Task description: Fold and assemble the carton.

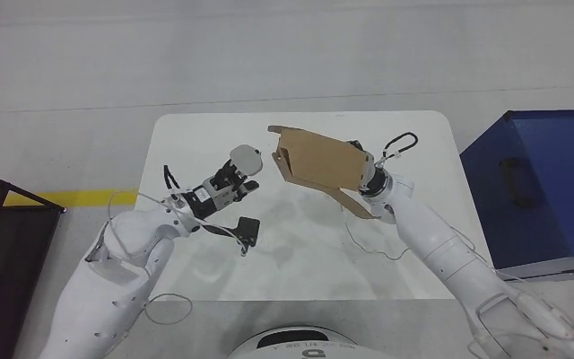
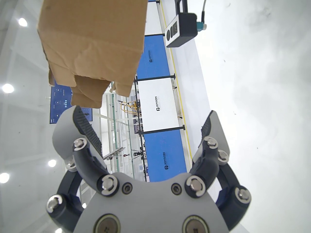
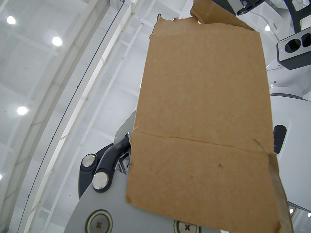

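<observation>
A flat brown cardboard carton [image 1: 321, 160] is held tilted above the middle of the white table [image 1: 296, 265]. My right gripper [image 1: 365, 176] is shut on its right-hand end; in the right wrist view the carton [image 3: 204, 112] covers the fingers. My left gripper [image 1: 251, 176] sits just left of the carton's free end. In the left wrist view that gripper [image 2: 145, 118] is open, and the carton [image 2: 94, 32] hangs in front of it with a small end flap [image 2: 87, 93] close to one fingertip [image 2: 81, 115].
A dark blue bin [image 1: 529, 188] stands on the floor right of the table. A black frame [image 1: 18, 224] and a yellow floor line [image 1: 76, 197] lie to the left.
</observation>
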You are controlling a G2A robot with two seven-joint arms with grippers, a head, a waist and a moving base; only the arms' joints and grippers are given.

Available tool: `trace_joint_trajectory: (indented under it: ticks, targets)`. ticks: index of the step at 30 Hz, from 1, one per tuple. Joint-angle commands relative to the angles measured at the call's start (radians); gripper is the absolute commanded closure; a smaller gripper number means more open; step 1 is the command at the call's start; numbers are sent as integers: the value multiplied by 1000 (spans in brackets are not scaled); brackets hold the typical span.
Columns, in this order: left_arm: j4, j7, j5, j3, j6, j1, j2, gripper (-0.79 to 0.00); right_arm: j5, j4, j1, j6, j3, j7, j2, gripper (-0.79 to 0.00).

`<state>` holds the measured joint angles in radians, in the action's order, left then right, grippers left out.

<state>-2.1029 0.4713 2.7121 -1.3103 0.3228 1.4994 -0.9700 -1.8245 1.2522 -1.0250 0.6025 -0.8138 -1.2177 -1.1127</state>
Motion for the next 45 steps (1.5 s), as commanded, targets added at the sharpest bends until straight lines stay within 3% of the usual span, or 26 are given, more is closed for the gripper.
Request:
trace_joint_trajectory:
  ticks: [1, 7, 16, 22, 34, 45]
  targets:
    - [-1, -15, 44, 17, 30, -23, 0, -785, 2, 3, 1, 0, 6, 0, 0, 0]
    - [38, -70, 115, 107, 148, -138, -12, -785, 16, 32, -2, 0, 22, 0, 6, 0]
    - [128, -18, 39, 174, 166, -224, -26, -785, -32, 118, -19, 22, 52, 21, 29, 0]
    - [176, 54, -33, 150, 146, -229, -22, -785, -109, 156, -20, 43, 62, 43, 48, 0]
    - [182, -3, -8, 154, 130, -206, -19, -785, -203, 220, -22, 76, 80, 76, 77, 0]
    - [178, 69, -26, 162, 88, -159, -11, -785, -322, 222, -25, 127, 53, 126, 83, 0]
